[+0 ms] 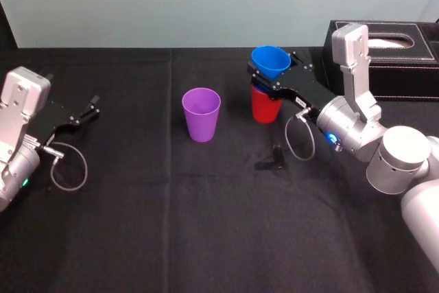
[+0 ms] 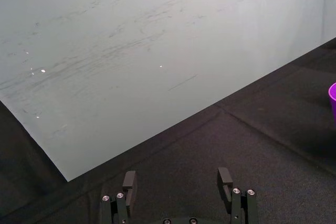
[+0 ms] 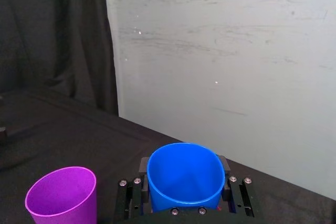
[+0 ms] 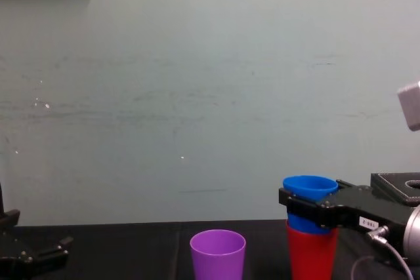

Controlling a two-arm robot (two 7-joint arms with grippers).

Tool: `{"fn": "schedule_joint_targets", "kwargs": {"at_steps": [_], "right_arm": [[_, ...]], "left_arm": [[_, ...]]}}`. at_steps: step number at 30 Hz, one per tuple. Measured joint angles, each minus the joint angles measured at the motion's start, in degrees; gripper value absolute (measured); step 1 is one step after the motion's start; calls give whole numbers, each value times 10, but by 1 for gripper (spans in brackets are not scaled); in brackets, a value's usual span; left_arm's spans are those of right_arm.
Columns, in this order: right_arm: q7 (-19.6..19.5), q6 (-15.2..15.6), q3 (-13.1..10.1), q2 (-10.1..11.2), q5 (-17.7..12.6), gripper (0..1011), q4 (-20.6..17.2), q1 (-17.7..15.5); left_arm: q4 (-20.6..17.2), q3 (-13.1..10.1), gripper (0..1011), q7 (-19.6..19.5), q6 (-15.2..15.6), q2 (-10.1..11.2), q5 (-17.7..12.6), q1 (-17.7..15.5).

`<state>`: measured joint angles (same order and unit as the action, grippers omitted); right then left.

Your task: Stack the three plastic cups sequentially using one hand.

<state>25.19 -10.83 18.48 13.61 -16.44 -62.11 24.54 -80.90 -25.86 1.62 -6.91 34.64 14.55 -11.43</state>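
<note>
Right tool (image 1: 266,77) clenched on the blue cup (image 1: 271,60) — jaws narrowed to the cup's width, pinching its wall just below the rim from both sides. Blue cup tipped a little, base dipped into the mouth of the red cup (image 1: 264,109), most of its body standing above. Red cup upright on the black table (image 1: 171,204), right of centre, near the black box (image 1: 401,49). Purple cup (image 1: 201,114) upright and empty, apart to the left of the pair, mid-table. Blue cup empty inside too. Left tool (image 1: 88,109) low at the table's left side — released, fingers spread, gripping nothing.
</note>
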Motion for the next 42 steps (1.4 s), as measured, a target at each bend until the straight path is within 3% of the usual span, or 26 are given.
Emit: {"fn": "schedule_joint_targets", "kwargs": {"at_steps": [42], "right_arm": [[2, -21, -5, -6, 14, 739, 26, -5]], "left_arm": [[0, 0, 1005, 0, 0, 0, 0, 0]]}}
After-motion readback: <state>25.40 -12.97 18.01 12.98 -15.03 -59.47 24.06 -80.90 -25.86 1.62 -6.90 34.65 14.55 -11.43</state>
